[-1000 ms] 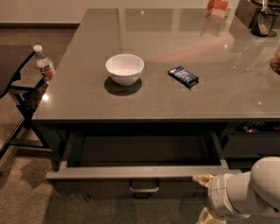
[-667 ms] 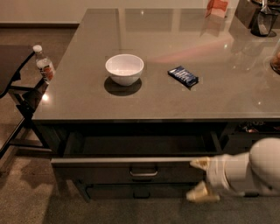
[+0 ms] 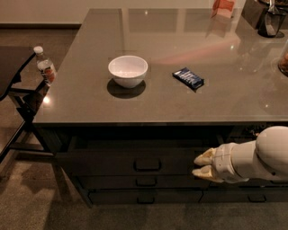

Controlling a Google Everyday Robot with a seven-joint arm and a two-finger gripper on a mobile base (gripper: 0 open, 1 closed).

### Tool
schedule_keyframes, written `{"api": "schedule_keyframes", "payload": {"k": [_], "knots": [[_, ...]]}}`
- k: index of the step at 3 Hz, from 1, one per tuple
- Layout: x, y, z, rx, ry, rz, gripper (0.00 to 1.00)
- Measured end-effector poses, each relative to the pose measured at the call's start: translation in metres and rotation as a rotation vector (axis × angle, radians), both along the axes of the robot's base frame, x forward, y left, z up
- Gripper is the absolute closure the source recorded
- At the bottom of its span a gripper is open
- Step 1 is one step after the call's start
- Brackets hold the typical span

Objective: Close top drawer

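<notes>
The top drawer point(image 3: 108, 162) is the wide dark-grey front just under the grey counter point(image 3: 135, 105), with a U-shaped pull point(image 3: 147, 164) at its centre. It sits partly open, sticking out past the drawer fronts below it. My gripper point(image 3: 198, 165) is at the right part of that front, right of the pull, reaching in from the right edge on a white arm point(image 3: 256, 157). Whether it touches the front is hidden in shadow.
A white bowl point(image 3: 128, 70) and a dark blue snack packet point(image 3: 188, 78) lie on the counter. Lower drawer fronts with smaller pulls point(image 3: 146, 182) sit beneath. A water bottle point(image 3: 46, 69) stands on a black frame at the left. An orange box point(image 3: 222, 6) and a dark container point(image 3: 270, 18) stand at the back right.
The top drawer has gone from wide open to partly open. My gripper moved forward with it, toward the cabinet.
</notes>
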State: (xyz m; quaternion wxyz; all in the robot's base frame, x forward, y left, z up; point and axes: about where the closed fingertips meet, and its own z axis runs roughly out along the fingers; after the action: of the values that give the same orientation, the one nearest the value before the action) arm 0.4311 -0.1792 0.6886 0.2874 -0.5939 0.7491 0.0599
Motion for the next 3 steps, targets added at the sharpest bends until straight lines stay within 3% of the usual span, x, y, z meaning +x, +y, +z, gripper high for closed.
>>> {"api": "schedule_keyframes", "payload": {"k": [1, 2, 3], "knots": [[0.0, 0.0, 0.0, 0.0, 0.0, 0.0, 0.34], [-0.004, 0.011, -0.021, -0.043, 0.038, 0.019, 0.1], [-0.012, 0.027, -0.047, -0.069, 0.12, 0.036, 0.0]]}}
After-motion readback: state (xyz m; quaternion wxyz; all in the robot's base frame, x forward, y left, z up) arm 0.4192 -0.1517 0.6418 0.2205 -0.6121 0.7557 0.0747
